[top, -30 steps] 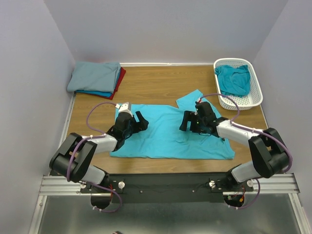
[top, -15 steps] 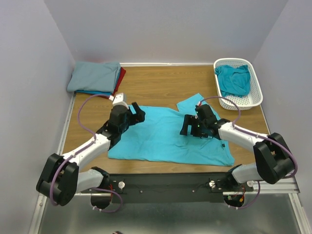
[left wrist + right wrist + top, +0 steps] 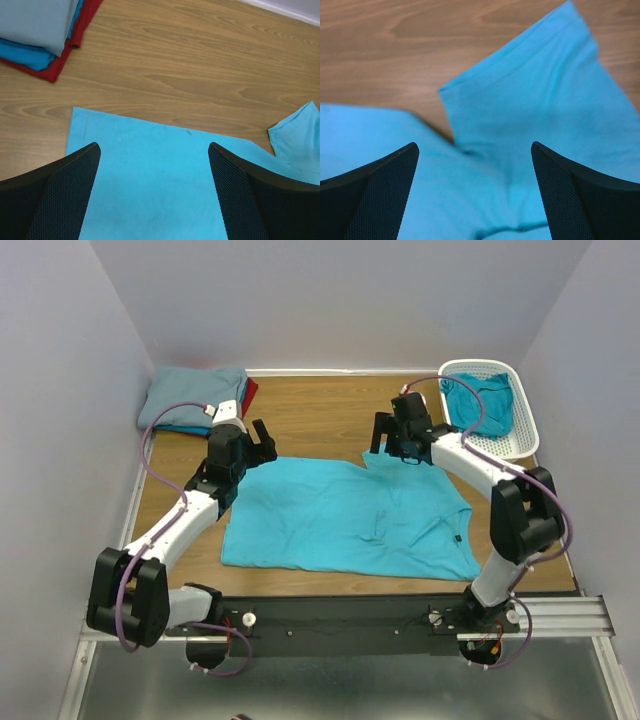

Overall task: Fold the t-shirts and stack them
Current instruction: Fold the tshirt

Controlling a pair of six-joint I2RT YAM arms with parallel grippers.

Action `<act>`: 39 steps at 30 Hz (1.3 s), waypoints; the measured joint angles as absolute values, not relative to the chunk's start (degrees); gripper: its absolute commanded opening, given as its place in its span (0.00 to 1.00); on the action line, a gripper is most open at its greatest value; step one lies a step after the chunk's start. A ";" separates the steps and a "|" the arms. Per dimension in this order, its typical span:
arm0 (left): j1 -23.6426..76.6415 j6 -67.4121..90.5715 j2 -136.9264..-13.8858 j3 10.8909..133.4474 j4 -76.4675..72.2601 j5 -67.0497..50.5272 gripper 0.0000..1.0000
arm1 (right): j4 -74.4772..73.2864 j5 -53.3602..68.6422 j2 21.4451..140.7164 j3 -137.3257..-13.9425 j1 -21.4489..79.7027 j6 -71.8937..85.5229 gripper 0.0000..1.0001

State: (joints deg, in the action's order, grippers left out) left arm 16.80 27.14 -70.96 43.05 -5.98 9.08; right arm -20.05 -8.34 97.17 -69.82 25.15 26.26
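A bright turquoise t-shirt (image 3: pixel 340 520) lies spread flat on the wooden table, its sleeve (image 3: pixel 385 455) pointing to the back. My left gripper (image 3: pixel 258 440) is open and empty above the shirt's far left corner (image 3: pixel 75 111); the cloth (image 3: pixel 155 185) shows between its fingers. My right gripper (image 3: pixel 385 435) is open and empty above the sleeve (image 3: pixel 535 100). A folded stack of t-shirts (image 3: pixel 195 400), grey-blue on top with blue and red below, lies at the back left and shows in the left wrist view (image 3: pixel 40 30). A deeper teal t-shirt (image 3: pixel 480 405) lies crumpled in the basket.
A white plastic lattice basket (image 3: pixel 520 445) stands at the back right corner. Grey walls close the table on the left, back and right. Bare wood (image 3: pixel 320 410) shows between the stack and the basket.
Both arms have lifted off the turquoise shirt and reached toward the back: the left to the shirt's far left corner, the right to the sleeve. The shirt's far left edge now lies flatter.
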 measured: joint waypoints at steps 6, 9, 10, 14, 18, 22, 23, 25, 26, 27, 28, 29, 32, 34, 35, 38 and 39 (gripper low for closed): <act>16.08 25.78 -71.85 43.03 -5.54 8.27 0.96 | -20.84 -13.45 107.59 -77.95 20.03 22.63 0.92; 15.64 25.32 -72.51 43.03 -5.45 8.05 0.96 | -21.26 -15.20 112.12 -82.04 17.61 21.02 0.86; 15.51 25.19 -72.71 43.03 -5.43 7.97 0.96 | -21.43 -15.68 113.78 -83.59 16.88 20.43 0.84; 15.07 24.82 -73.19 43.03 -5.41 7.79 0.96 | -21.56 -16.38 117.89 -87.74 14.81 18.81 0.78; 14.94 24.64 -73.41 43.03 -5.43 7.46 0.96 | -21.56 -16.51 120.81 -90.28 13.41 17.54 0.70; 14.87 24.60 -73.89 43.03 -5.43 6.94 0.96 | -21.56 -16.40 122.67 -91.79 13.17 16.53 0.66; 14.83 24.58 -74.04 43.03 -5.43 6.87 0.96 | -21.54 -16.21 122.93 -91.90 13.17 16.36 0.65; 14.66 24.53 -74.32 43.03 -5.43 6.81 0.96 | -21.56 -15.66 123.39 -92.05 13.17 16.03 0.63; 14.52 24.47 -74.50 43.03 -5.43 6.81 0.96 | -21.58 -15.40 123.57 -92.18 13.17 15.88 0.62; 14.46 24.43 -74.59 43.03 -5.43 6.81 0.96 | -21.58 -15.00 123.76 -92.38 13.17 15.73 0.62; 14.41 24.43 -74.61 43.03 -5.43 6.79 0.96 | -21.54 -14.81 123.87 -92.44 13.17 15.53 0.62; 14.35 24.40 -74.65 43.03 -5.43 6.79 0.96 | -21.56 -14.44 123.94 -92.49 13.17 15.40 0.61; 14.28 24.36 -74.65 43.03 -5.43 6.76 0.96 | -21.56 -13.58 124.11 -92.51 13.17 15.18 0.60; 14.26 24.36 -74.65 43.03 -5.43 6.76 0.96 | -21.54 -13.13 124.42 -92.53 13.17 14.92 0.59; 14.22 24.34 -74.65 43.03 -5.43 6.76 0.96 | -21.56 -12.86 124.66 -92.64 13.17 14.85 0.59; 14.17 24.18 -74.65 43.03 -5.43 6.76 0.96 | -21.32 -12.27 125.27 -93.27 13.17 14.68 0.57; 14.13 24.16 -74.65 43.03 -5.43 6.76 0.96 | -21.28 -12.05 125.51 -93.51 13.17 14.52 0.55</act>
State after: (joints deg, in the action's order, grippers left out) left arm 14.13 24.16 -74.65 43.03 -5.43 6.76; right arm -21.28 -12.05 125.51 -93.51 13.17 14.52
